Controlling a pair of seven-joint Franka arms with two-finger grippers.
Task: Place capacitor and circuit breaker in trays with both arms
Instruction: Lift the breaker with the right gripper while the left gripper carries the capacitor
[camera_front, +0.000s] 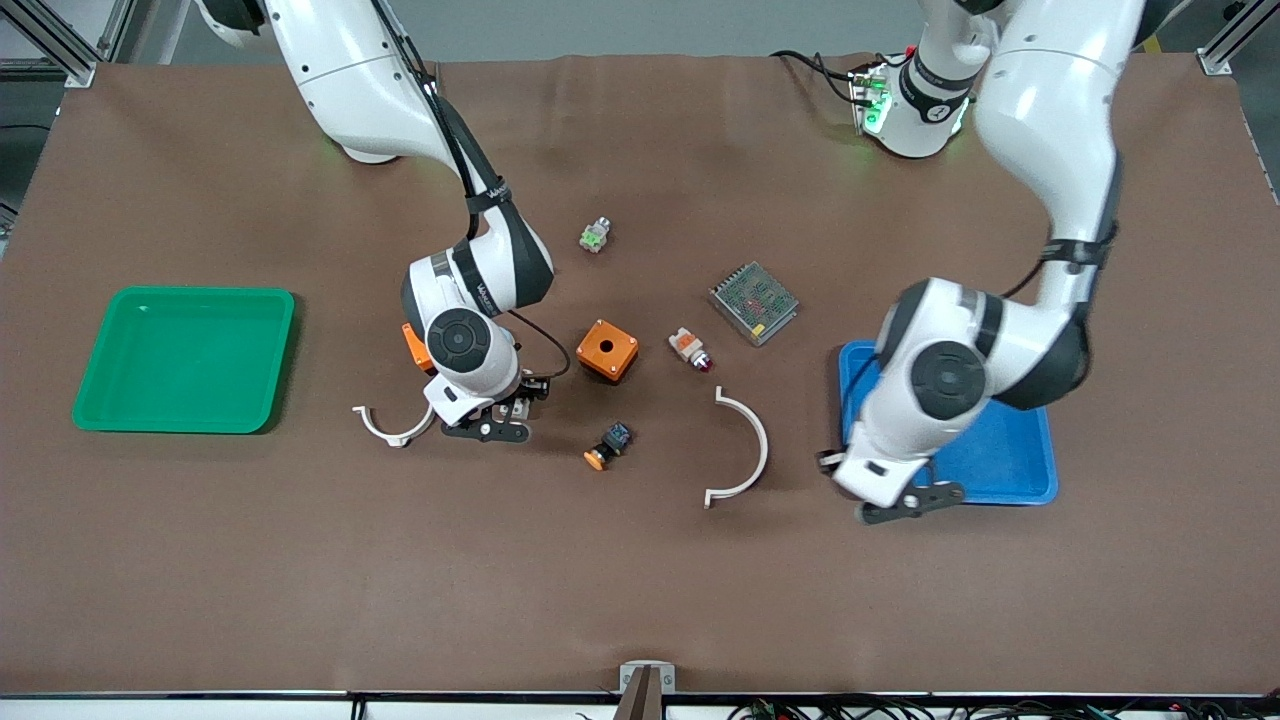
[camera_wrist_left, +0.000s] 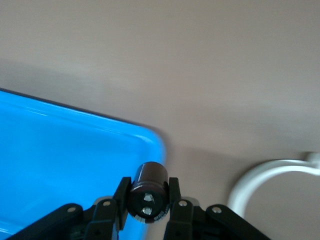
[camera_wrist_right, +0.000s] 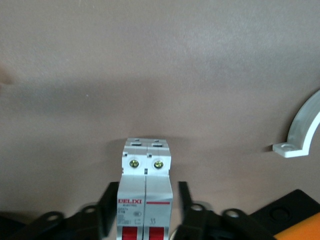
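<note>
My left gripper (camera_front: 908, 500) hangs over the blue tray's (camera_front: 1010, 450) edge that faces the right arm. In the left wrist view it (camera_wrist_left: 147, 194) is shut on the capacitor (camera_wrist_left: 148, 186), a small dark cylinder, held above the tray's corner (camera_wrist_left: 60, 160). My right gripper (camera_front: 490, 420) is low at the table beside a small white curved clamp (camera_front: 392, 425). In the right wrist view it (camera_wrist_right: 146, 202) is open, and the white-grey circuit breaker (camera_wrist_right: 146, 185) with red toggles stands between its fingers (camera_wrist_right: 110, 202) with a gap on each side. The breaker is hidden in the front view.
A green tray (camera_front: 185, 358) lies toward the right arm's end. Mid-table are an orange box (camera_front: 607, 349), an orange-capped push button (camera_front: 608, 445), a white-and-orange part (camera_front: 690, 349), a meshed power supply (camera_front: 754, 301), a large white curved clamp (camera_front: 745, 450) and a small green part (camera_front: 595, 235).
</note>
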